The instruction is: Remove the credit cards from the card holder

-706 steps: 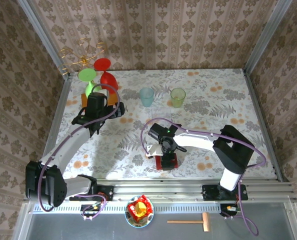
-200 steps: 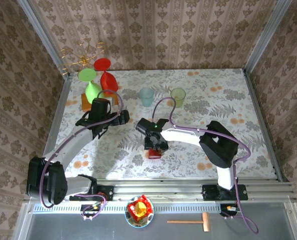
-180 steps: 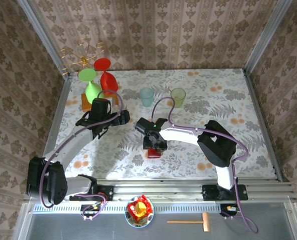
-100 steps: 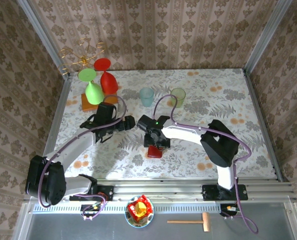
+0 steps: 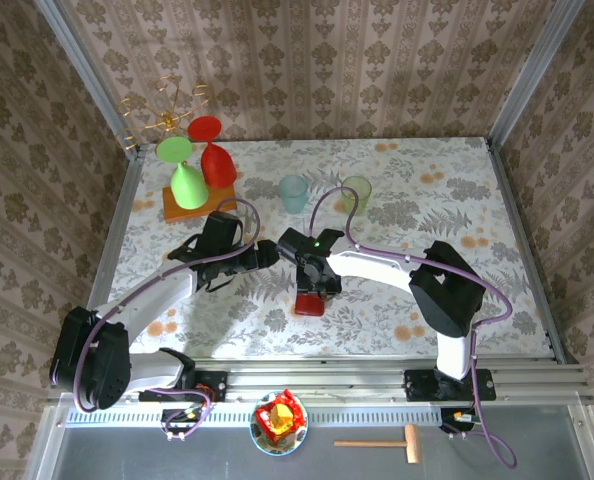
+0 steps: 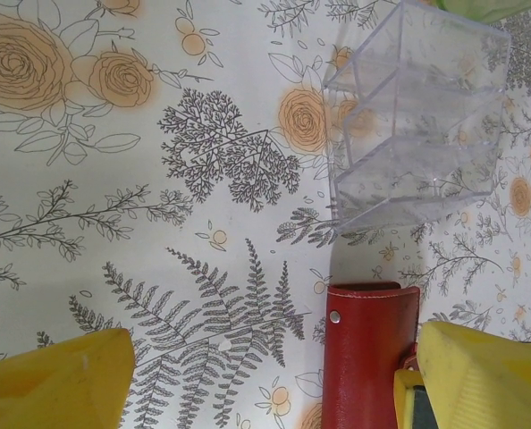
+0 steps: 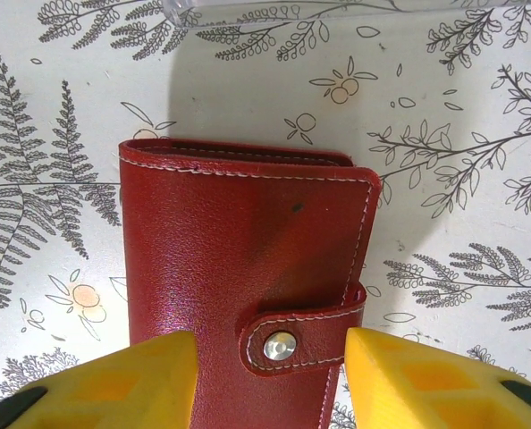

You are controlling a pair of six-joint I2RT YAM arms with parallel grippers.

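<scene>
The left fingers (image 6: 60, 380) are spread, empty, over the desk (image 5: 427, 200) near a clear box (image 6: 417, 134). The card holder (image 7: 239, 259), snapped shut, lies midway along the near edge. The right fingers (image 7: 105, 380) straddle its sides; grip unclear. It looks light, stiff and slick, best pinched by the edges.

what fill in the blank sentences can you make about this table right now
1. The card holder is ____ in colour.
2. The card holder lies ____, its strap snapped down.
3. The right gripper has ____ fingers.
4. The left gripper is ____, with nothing between its fingers.

Missing words: red; closed; yellow; open
</scene>
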